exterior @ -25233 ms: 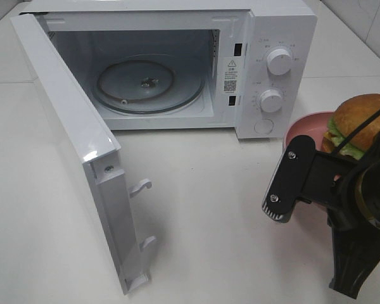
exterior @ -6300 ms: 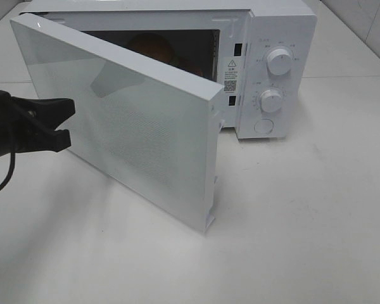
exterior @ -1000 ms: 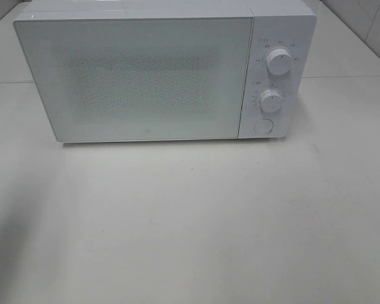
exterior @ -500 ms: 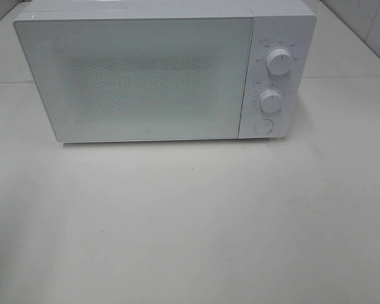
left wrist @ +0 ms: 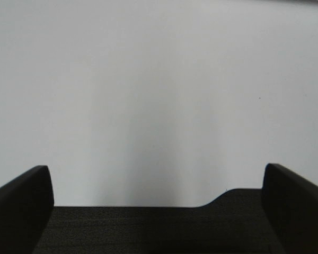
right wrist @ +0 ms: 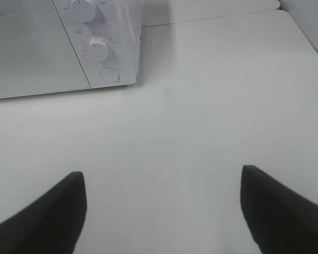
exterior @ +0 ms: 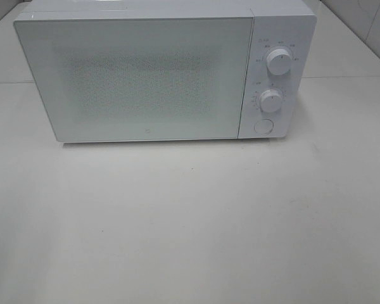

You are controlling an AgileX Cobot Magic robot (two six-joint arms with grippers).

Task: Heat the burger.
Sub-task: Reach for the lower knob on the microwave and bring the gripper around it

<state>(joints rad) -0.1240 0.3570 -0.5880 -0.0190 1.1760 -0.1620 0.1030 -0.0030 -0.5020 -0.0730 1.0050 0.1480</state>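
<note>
Burger unseen; left pincer (left wrist: 156,177) and right pincer (right wrist: 163,175) wide, empty.

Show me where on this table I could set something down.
The whole table in front of the closed microwave is bare. There is also a bare strip to the right of its knobs. Only the back, where the microwave stands, is taken.
</note>
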